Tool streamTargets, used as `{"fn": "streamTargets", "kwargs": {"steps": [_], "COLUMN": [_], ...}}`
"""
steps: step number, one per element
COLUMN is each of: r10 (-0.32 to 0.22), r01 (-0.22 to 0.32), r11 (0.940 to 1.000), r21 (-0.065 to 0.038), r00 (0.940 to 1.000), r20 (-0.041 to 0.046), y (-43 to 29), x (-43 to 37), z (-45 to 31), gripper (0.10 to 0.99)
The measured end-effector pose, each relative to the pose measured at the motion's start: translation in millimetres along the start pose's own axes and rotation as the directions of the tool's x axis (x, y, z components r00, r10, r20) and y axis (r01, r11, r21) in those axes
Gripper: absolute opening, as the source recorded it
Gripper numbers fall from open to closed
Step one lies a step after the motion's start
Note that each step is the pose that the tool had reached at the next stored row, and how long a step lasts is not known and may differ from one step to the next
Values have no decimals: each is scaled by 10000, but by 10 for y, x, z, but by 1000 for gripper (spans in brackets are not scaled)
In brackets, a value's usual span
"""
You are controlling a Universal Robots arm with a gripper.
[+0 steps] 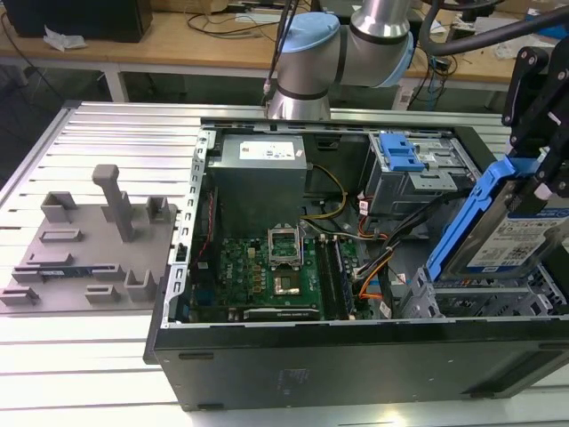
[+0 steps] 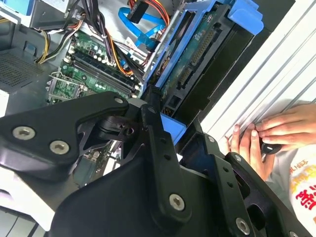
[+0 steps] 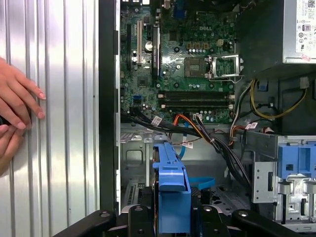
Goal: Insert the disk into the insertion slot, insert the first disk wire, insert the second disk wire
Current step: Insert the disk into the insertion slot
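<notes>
Blue-framed disk [image 1: 498, 233] pinched in the end effector [image 1: 542, 178], tilted just above the slot [image 1: 480, 304] at the exterior view's right.
Silver and steeply slanted, the disk bears a white label whose print is too fine to make out. The power supply [image 1: 262, 165] has a white label too. The end effector is partly cut off by the frame edge. A person's hands [image 3: 17, 106] rest on the ribbed surface [image 1: 107, 133].

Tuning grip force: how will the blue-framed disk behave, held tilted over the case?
The disk looks stiff and probably heavy for its size: a metal slab. Its blue plastic carrier may flex slightly or slip in the hand clamped on it.
</notes>
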State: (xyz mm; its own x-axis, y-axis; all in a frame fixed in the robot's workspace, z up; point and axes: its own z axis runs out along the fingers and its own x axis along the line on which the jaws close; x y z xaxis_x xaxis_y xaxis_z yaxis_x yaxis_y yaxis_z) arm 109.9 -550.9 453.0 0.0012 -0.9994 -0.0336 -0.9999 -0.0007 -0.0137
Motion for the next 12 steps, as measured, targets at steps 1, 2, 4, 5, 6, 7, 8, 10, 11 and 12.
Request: {"fn": "streamTargets", "kwargs": {"steps": [1,2,4,5,6,7,8,10,11,12], "r10": [0,0,0,0,0,0,2,2,2,3], "r01": [0,0,0,0,0,0,-2,-2,-2,-3], "r11": [10000,10000,10000,10000,10000,10000,10000,10000,10000,10000], "r21": [-1,-7,-29,-36,-50,-62,-70,-80,-81,-83], "r00": [10000,10000,10000,10000,10000,10000,10000,10000,10000,10000], "r20": [-1,-4,3,1,-6,0,5,1,3,3], "y": [0,1,1,1,1,1,2,3,3,3], "x": [2,3,6,7,8,8,12,15,17,19], "z": [24,49,97,108,124,140,167,215,232,254], "gripper": [369,369,369,369,369,369,369,369,369,369]}}
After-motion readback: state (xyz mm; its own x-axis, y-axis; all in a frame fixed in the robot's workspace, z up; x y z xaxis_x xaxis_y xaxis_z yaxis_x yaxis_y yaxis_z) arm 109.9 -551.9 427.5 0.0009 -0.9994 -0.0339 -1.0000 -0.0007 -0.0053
